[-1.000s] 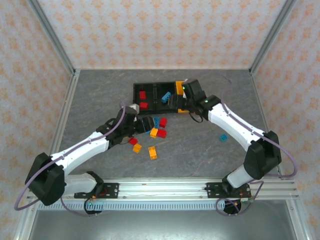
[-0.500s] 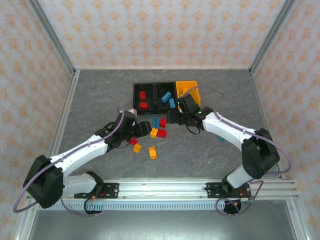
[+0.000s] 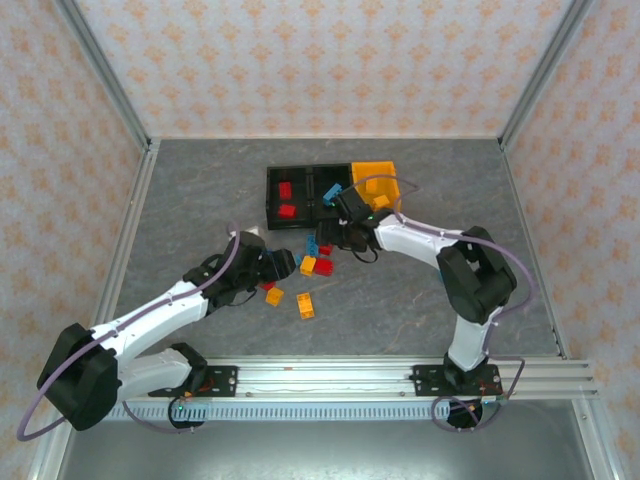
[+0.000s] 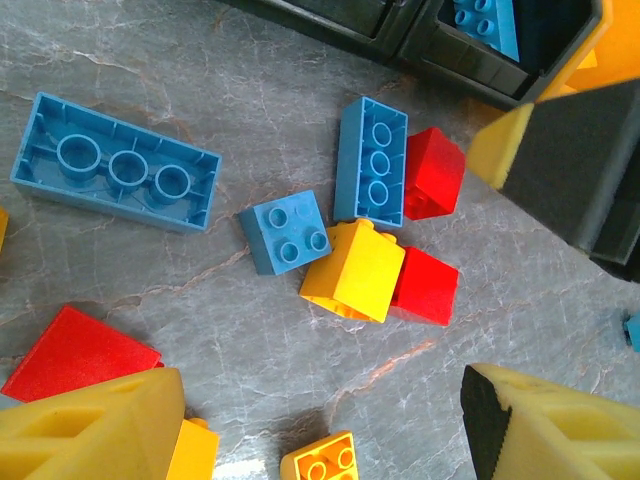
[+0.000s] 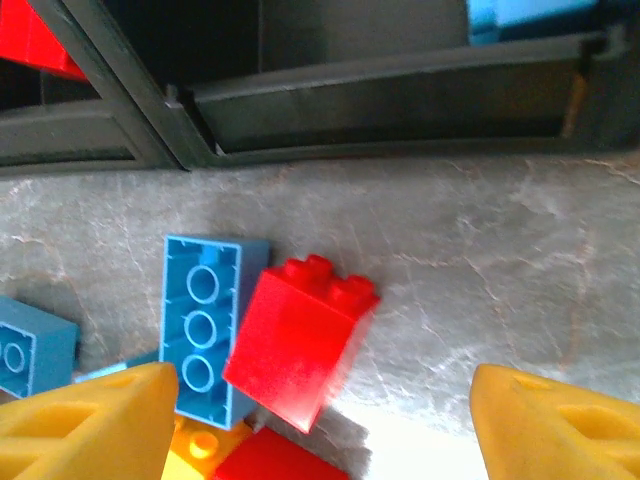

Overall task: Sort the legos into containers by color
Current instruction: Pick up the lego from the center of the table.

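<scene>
R gripper [image 3: 337, 233] is now off the orange bin [image 3: 376, 172] and down over loose legos [image 3: 318, 258] on the worktop [image 3: 200, 200], just in front of the containers [image 3: 270, 200]. Jaws open, empty, red brick [image 5: 300, 340] betw. them, prob. next pick. L gripper [image 3: 277, 264] open, empty, backed off.

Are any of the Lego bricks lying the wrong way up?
Yes. One long blue brick lies upside down on the table, hollow side up. A second blue brick does too, beside a red brick that is tipped on its side, studs pointing sideways. Nothing looks broken.
</scene>
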Motion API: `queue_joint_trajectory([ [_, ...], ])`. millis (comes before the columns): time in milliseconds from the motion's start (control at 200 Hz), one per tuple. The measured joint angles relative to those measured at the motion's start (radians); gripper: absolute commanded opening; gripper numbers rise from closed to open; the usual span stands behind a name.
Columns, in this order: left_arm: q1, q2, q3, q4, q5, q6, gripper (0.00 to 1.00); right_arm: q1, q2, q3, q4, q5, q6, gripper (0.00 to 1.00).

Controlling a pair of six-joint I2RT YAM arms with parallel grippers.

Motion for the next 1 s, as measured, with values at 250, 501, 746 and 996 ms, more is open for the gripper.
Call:
queue_joint_trajectory([
  [250, 0.000, 0.000, -0.003, 0.001, 0.000, -0.004, 0.75, 0.004, 0.083, 0.048, 0.006, -0.002, 0.019, 0.68],
  [501, 0.000, 0.000, -0.032, 0.004, 0.000, -0.007, 0.75, 0.004, 0.101, 0.047, 0.000, 0.034, 0.025, 0.54],
  [746, 0.000, -0.007, -0.033, 0.004, 0.000, -0.010, 0.75, 0.003, 0.101, 0.040, -0.047, 0.148, 0.004, 0.62],
  [996, 0.000, -0.008, -0.033, 0.006, -0.001, -0.013, 0.75, 0.004, 0.101, 0.040, -0.064, 0.158, -0.008, 0.41],
])
